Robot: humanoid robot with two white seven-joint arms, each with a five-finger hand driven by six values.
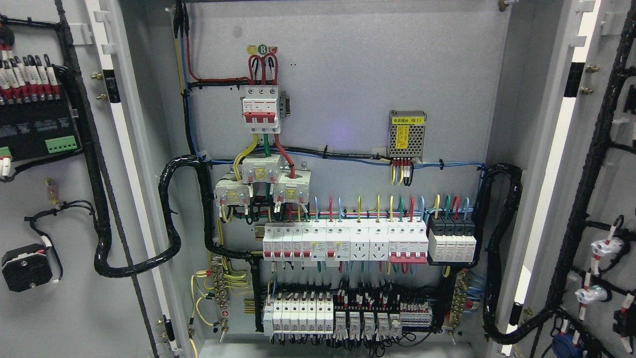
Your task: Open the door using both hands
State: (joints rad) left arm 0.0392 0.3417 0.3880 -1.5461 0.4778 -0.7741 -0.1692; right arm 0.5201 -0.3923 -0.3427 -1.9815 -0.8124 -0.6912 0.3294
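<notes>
No fingers to call here, neither robot hand is in the head view, so whether they're apart or together can't be told. What fills the view is the cabinet, wide open. The left door [74, 199] is swung right out at the picture's left, its inner face toward us, carrying a black terminal block [35, 119] near the top and a thick black cable loom [99, 199] running down and curling across into the cabinet. The right door [596, 199] is swung out on the other side, its inner face showing a black wire bundle [586, 199] and small white lamp backs [603, 246] down low.

Between the doors, the grey back panel [397, 69] is on full display. High up sits a red-and-white main breaker [261, 109], red wires arching above it. To its right, well apart, a perforated metal power supply [407, 134] with a yellow label. Below the breaker, three white current transformers [263, 184] clustered together. Then a long row of white breakers [343, 241], and a lower row of terminals and relays [343, 315] near the cabinet's bottom edge.
</notes>
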